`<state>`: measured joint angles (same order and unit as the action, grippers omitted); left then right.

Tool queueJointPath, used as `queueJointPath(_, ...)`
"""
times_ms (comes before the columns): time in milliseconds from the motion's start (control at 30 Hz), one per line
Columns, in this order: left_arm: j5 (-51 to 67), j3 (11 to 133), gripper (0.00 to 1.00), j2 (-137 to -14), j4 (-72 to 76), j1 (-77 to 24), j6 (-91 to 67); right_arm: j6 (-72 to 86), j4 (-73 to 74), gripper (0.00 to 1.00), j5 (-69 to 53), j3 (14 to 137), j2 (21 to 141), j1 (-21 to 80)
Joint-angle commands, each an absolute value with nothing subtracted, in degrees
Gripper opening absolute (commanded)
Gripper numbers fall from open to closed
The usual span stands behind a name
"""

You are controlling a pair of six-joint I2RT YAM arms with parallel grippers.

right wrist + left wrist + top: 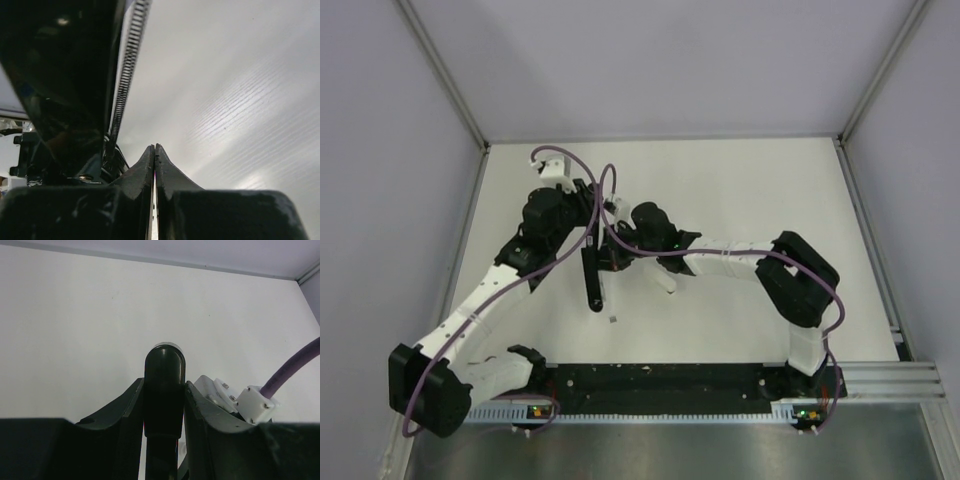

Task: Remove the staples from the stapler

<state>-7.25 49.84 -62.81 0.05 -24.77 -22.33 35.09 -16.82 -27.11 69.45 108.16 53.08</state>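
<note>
The white counter (750, 190) sits inside pale grey walls (380, 150), with a black rail (670, 380) along its near edge where the 2 arms are bolted.

The stapler (591, 280) is left of the counter's centre. From above it is a slim black bar running near to far, its far end lost among the 2 wrists. It hangs above the counter. In the left wrist view the stapler (164, 390) is clamped between the left jaws, which press on both its sides, and its rounded end sticks out past their tips. In the right wrist view its glossy black body (60, 75) fills the left of the frame, with a long coil spring (127, 75) running along its edge. The right jaws are pressed together with nothing between them, just beside the stapler's body.

The staples (612, 320) show only as a tiny grey speck on the counter, just near and right of the stapler's near tip, apart from it.

The left arm (480, 310) reaches in from the near left corner, and the right arm (800, 280) bends in from the near right. A purple cable (610, 200) loops over both wrists, and in the left wrist view it (295, 370) runs into a white connector (255, 402).
</note>
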Motion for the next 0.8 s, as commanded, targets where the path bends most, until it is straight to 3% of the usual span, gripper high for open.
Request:
queueJointPath(0,-4.5,54.4,0.00,-58.0,3.9,-25.0,-23.5,32.3,-15.5,0.00,-25.8,70.2,103.4,52.8)
queueJointPath(467,-4.4,56.3,0.00,-51.2,0.7,-25.2,-22.5,23.3,3.8,0.00,-5.6,70.2,86.8,47.6)
queueJointPath(767,-4.8,57.3,0.00,-50.0,2.4,-25.2,-22.5,26.4,12.9,0.00,-11.9,66.0,77.8,48.7)
